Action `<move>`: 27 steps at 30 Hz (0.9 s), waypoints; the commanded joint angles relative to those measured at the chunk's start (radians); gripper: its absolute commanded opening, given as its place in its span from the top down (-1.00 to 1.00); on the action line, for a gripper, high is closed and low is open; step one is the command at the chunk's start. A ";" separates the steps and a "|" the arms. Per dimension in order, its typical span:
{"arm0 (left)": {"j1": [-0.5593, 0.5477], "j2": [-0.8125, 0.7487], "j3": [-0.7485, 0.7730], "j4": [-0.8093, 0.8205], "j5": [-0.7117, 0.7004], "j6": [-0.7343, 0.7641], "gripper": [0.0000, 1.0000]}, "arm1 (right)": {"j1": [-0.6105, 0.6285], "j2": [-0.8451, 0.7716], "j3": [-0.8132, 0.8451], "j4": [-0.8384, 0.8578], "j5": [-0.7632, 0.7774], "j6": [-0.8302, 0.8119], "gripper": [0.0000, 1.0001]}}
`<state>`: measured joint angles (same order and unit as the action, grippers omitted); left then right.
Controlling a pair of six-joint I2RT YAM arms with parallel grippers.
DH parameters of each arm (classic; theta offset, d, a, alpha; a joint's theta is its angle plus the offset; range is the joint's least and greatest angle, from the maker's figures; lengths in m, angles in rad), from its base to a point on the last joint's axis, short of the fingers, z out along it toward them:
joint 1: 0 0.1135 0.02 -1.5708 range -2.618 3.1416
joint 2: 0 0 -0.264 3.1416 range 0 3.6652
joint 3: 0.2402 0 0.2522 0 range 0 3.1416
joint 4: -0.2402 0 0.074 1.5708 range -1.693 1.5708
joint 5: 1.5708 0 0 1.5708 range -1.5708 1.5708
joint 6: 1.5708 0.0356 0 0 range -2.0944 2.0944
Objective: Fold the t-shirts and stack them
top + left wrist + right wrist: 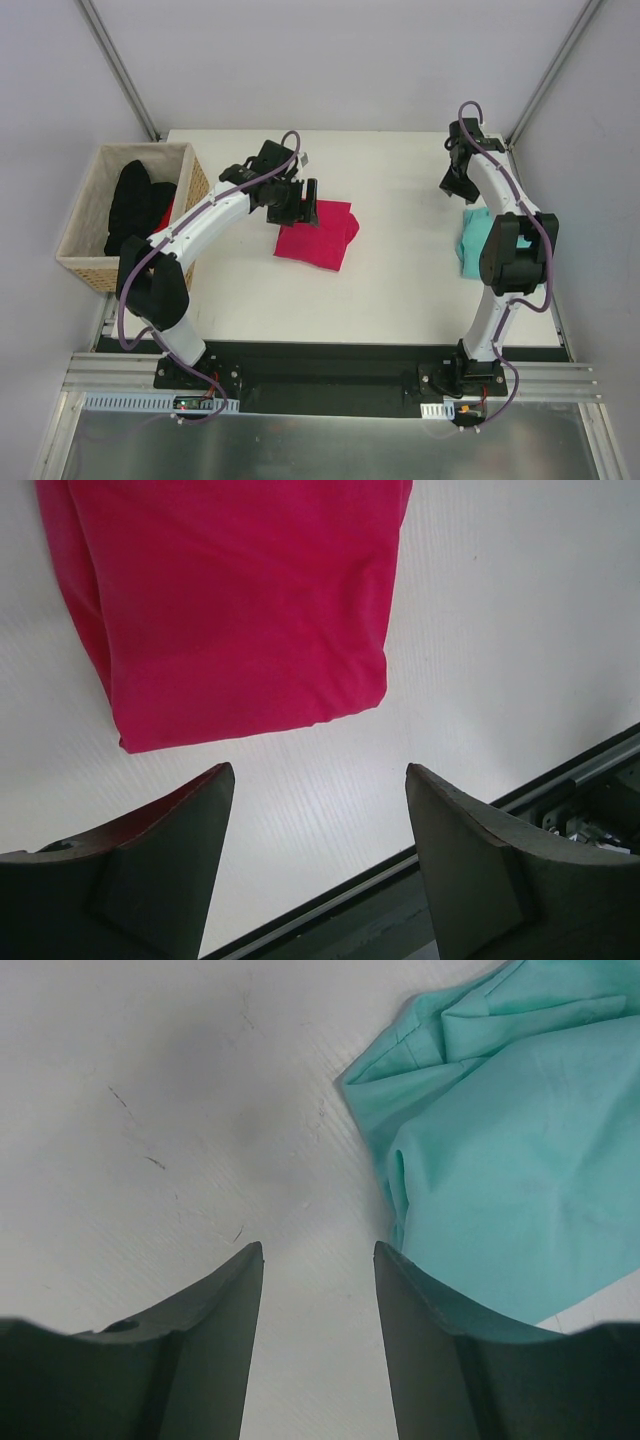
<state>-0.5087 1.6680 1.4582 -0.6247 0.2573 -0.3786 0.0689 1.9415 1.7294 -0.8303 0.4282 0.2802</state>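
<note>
Hovering open and empty: your left pincer by the pink t-shirt, right pincer by the teal t-shirt.

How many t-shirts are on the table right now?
2. The pink t-shirt lies folded near the middle of the table, by the left gripper; the teal t-shirt sits at the right edge, partly behind the right arm. The basket may hide more.

White arms; black joints; purple cables
</note>
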 commanded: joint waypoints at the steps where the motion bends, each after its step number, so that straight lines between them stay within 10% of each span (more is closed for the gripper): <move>1: 0.015 -0.048 0.030 0.000 -0.010 0.010 -0.39 | -0.001 -0.093 -0.019 0.020 -0.043 0.024 -0.02; 27: 0.048 -0.085 0.016 -0.018 -0.029 0.032 -0.42 | -0.029 -0.121 -0.041 0.000 0.116 0.120 -0.01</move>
<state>-0.4755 1.6337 1.4586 -0.6342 0.2497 -0.3630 0.0635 1.8729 1.6608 -0.8116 0.4984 0.3470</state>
